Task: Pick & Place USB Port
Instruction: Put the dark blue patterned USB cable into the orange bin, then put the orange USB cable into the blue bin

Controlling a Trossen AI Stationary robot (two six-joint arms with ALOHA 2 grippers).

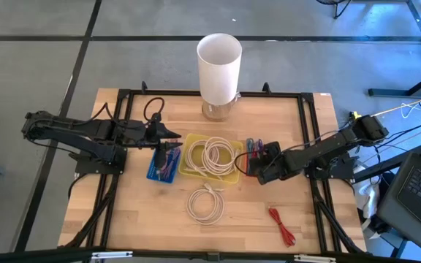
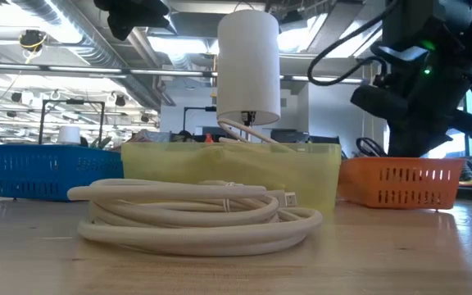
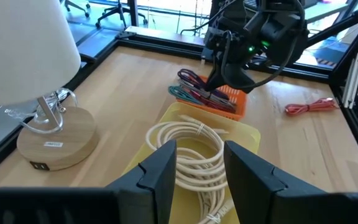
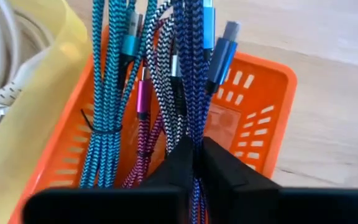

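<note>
An orange basket [image 4: 260,106] holds several braided USB cables in teal, pink, grey and dark blue [image 4: 194,74]. It stands to the right of a yellow tray [image 1: 188,169] of coiled white cables. My right gripper [image 4: 197,155] reaches down into the basket and is shut on the dark blue cable; the left wrist view shows this gripper [image 3: 219,84] over the bundle. My left gripper [image 3: 201,168] hovers open, with nothing between its fingers, near the yellow tray's left side and a blue basket [image 1: 156,172]. My right gripper pinches the dark blue braided cable [image 4: 196,140] between its two fingers, partway along its length. The fingers come slanting down from above and from the table's right. The cable runs on from the fingers along the bundle, and its plug end [image 4: 219,59] reaches the basket's far rim.
A white-shaded lamp [image 1: 218,66] on a wooden base stands at the far edge. A loose white cable coil [image 1: 205,203] lies on the table near the front, with a red cable [image 1: 283,225] to its right. A black frame borders the tabletop.
</note>
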